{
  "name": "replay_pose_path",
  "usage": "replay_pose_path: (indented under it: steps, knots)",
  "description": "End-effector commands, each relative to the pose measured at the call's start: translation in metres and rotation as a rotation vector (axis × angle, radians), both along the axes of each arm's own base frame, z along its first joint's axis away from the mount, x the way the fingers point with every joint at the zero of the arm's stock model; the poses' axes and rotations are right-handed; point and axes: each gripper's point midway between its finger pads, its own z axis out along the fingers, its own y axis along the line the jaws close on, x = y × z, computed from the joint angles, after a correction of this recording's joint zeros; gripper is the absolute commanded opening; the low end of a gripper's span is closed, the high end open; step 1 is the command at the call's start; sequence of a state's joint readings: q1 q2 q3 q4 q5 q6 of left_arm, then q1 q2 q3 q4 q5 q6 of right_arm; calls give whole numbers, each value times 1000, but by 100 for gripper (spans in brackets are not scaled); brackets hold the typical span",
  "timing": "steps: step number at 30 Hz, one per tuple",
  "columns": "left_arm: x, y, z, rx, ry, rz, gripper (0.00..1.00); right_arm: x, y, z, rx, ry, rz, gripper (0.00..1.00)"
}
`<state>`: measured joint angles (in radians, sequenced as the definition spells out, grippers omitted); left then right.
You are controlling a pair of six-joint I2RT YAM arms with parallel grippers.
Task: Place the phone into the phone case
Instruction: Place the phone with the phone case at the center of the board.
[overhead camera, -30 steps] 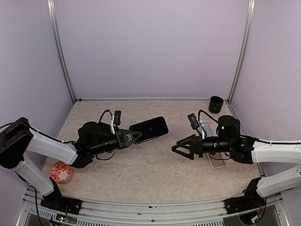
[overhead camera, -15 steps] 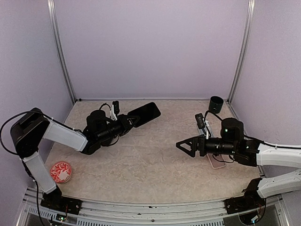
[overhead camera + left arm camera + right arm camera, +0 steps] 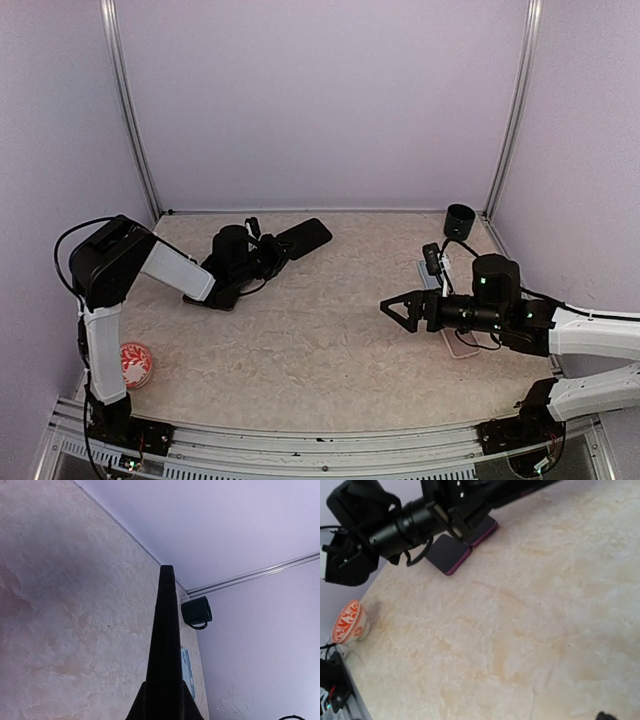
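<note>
In the overhead view the left gripper [image 3: 272,250] is pinching the phone [image 3: 308,236] by its near end, in the upper middle-left of the frame. The phone is pointing up and to the right, close to the back edge of the table [image 3: 330,350], where it is meeting the rear wall. Whether its far end is touching the surface cannot be told. In the left wrist view the phone [image 3: 165,630] is showing edge-on, a thin dark blade rising from the bottom centre.

The right gripper [image 3: 398,315] is hanging right of centre with its jaws spread wide over bare table, facing left. The phone case [image 3: 462,346] is lying flat at the left of the frame, mostly covered by the left arm, close to the phone.

A black cup [image 3: 459,221] is standing in the table's upper right corner, just beside the upright rail [image 3: 510,110]. A red patterned bowl [image 3: 133,364] is sitting at the lower left, near the front edge. A wide bare stretch is lying between the two grippers, running through the centre to the bottom edge. In the right wrist view the dark flat phone case with a magenta rim [image 3: 451,555] is lying below the left arm near the top of the frame.
</note>
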<state>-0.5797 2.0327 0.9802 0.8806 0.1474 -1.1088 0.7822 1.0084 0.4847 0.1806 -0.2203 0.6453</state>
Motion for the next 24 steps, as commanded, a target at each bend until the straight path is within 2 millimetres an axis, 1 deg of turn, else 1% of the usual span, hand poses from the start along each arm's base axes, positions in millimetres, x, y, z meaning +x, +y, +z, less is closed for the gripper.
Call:
replay_pose_path:
  steps: [1, 6, 9, 10, 12, 14, 16, 24]
  knots:
    - [31, 8, 32, -74, -44, 126, 0, 5, -5, 1, -13, -4, -32, 100]
    - [51, 22, 16, -122, 34, 239, 0, 7, -5, -3, -32, 0, -33, 100]
    - [60, 28, 4, -132, 81, 289, 0, 8, -2, -5, -42, 4, -24, 100]
    - [62, 31, 1, -140, 97, 305, 1, 8, -2, -5, -45, 4, -21, 100]
    - [66, 36, -4, -165, 124, 334, 2, 8, -1, -6, -47, 3, -17, 100]
    - [69, 41, -14, -190, 163, 366, 2, 8, -1, -6, -51, 1, -17, 100]
    - [72, 45, -17, -210, 181, 394, 3, 8, 0, -8, -55, 2, -14, 100]
    - [77, 50, -34, -243, 279, 482, 4, 7, 3, -8, -50, 4, 5, 100]
